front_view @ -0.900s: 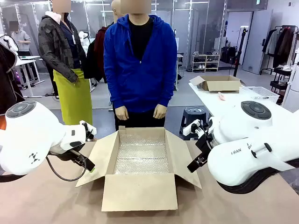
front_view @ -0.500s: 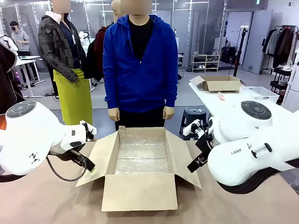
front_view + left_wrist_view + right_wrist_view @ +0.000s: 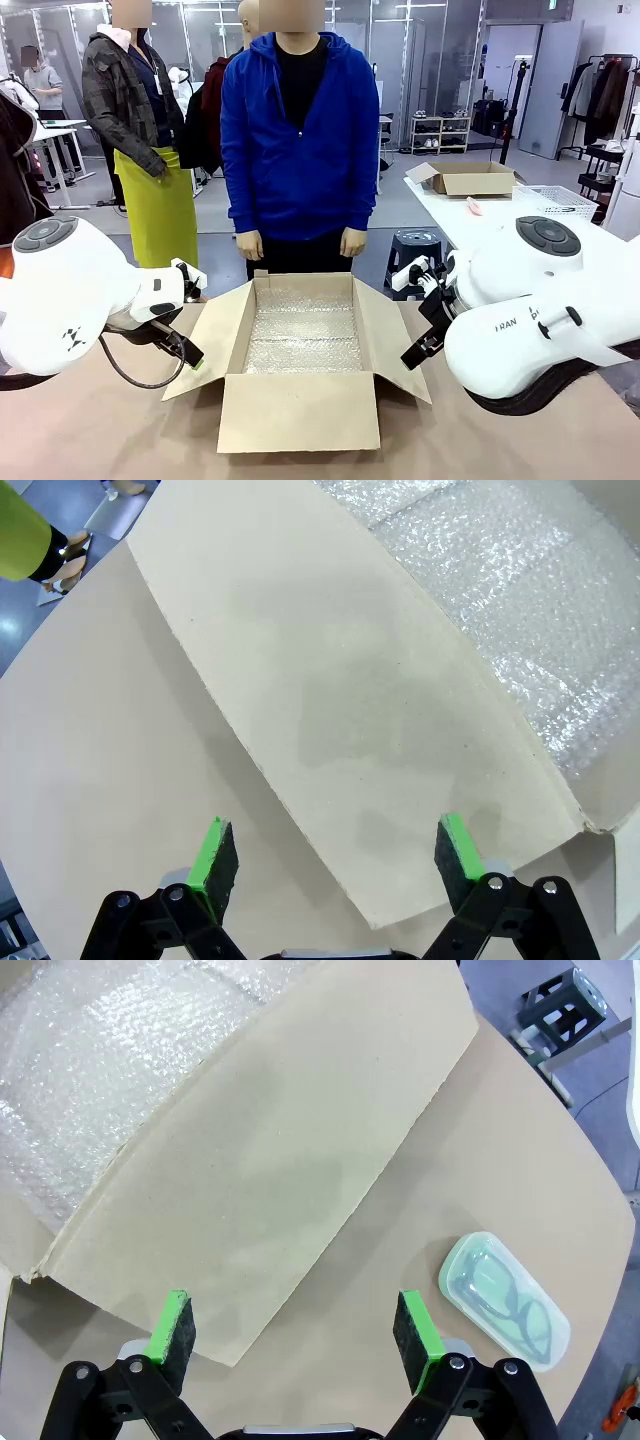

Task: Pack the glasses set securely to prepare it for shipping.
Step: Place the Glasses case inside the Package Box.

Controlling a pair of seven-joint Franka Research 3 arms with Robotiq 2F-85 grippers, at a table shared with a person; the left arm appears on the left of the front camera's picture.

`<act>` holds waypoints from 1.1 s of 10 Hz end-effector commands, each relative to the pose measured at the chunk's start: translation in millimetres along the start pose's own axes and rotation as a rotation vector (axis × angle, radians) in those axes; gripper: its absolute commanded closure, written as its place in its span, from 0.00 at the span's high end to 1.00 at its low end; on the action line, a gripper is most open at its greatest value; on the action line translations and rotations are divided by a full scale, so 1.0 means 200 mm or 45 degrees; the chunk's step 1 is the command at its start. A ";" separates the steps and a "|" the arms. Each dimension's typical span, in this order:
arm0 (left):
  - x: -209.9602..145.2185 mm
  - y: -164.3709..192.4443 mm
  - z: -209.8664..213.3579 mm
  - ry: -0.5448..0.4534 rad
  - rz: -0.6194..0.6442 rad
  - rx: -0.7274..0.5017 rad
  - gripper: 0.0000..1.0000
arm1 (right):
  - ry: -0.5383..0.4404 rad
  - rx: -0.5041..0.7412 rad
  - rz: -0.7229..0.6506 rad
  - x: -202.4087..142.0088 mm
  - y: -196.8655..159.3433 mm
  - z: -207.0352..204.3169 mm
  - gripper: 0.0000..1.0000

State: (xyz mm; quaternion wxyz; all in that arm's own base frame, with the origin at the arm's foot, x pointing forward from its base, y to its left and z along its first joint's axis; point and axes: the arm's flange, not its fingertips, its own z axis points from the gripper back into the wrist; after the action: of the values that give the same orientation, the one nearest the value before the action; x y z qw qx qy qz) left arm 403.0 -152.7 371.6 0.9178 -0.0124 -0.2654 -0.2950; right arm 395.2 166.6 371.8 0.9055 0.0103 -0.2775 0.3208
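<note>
A pale mint green glasses case (image 3: 505,1300), with a dark pair of glasses showing through it, lies on the brown table (image 3: 520,1160) to the right of the box. The large cardboard box (image 3: 300,400) stands open mid-table, lined with bubble wrap (image 3: 305,335). My right gripper (image 3: 293,1335) hangs open above the box's right flap (image 3: 270,1170), left of the case and apart from it. Over the left flap (image 3: 330,700) my left gripper (image 3: 335,855) is open too, with nothing between its fingers. In the front view both grippers (image 3: 190,357) (image 3: 412,357) flank the box.
A person in a blue hoodie (image 3: 300,140) stands at the far edge behind the box, hands hanging down. Behind at the right are a white table with another cardboard box (image 3: 468,178), a white basket (image 3: 555,200) and a stool (image 3: 415,245).
The person's hands have shifted slightly near their thighs. Both arms and the box have stayed still.
</note>
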 end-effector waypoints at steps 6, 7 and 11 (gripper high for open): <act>0.12 -0.04 0.59 -0.205 -0.183 -0.134 1.00 | 0.094 -0.067 0.016 -0.04 -0.30 0.53 1.00; 0.13 -0.07 0.69 -0.212 -0.219 -0.145 1.00 | 0.111 -0.042 0.017 -0.08 -0.38 0.59 1.00; -0.01 -0.13 0.91 -0.174 -0.184 -0.189 1.00 | 0.112 -0.010 -0.061 -0.20 -0.61 0.69 1.00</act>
State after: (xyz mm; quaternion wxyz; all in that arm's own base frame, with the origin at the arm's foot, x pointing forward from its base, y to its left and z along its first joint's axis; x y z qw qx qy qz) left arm 316.0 -152.5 531.5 0.8636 -0.0751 -0.3124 -0.3886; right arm 372.7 23.2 487.2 0.9261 -0.0073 -0.2391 0.2917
